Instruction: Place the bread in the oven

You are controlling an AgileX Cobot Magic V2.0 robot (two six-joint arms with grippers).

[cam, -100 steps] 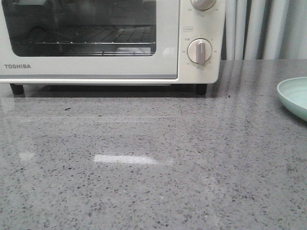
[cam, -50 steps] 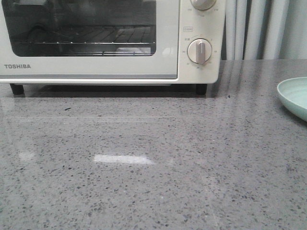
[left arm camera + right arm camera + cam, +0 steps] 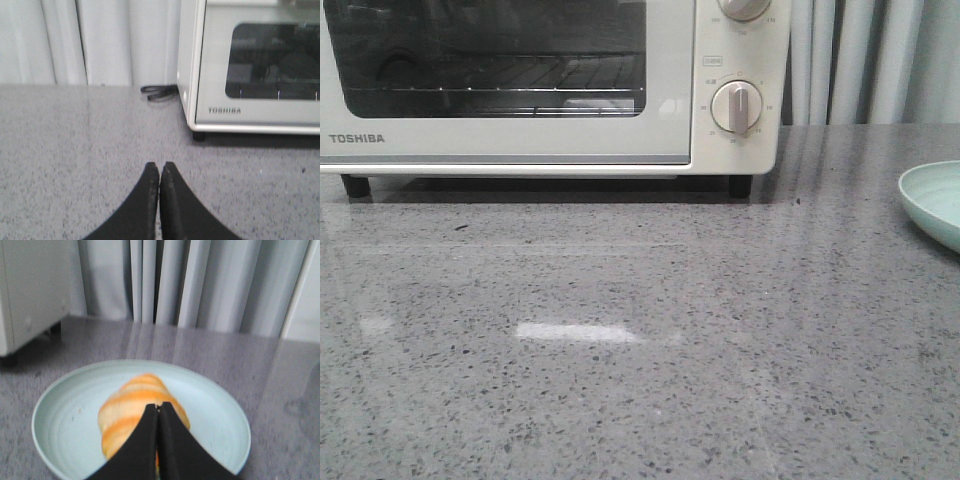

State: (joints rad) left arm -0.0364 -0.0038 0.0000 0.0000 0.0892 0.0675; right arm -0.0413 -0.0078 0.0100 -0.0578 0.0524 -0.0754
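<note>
Orange striped bread (image 3: 134,412) sits on a pale green plate (image 3: 65,415). Both grippers (image 3: 159,172) (image 3: 158,412) are pinched closed, holding nothing. Oven (image 3: 550,90) door is closed.

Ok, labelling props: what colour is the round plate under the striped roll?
Pale mint green plate, best seen in the right wrist view.

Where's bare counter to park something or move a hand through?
The gray counter in front of the closed oven is bare across to the plate at right. Left of the oven is bare too, apart from a black cord at the curtain. The bread fills the plate's middle.
</note>
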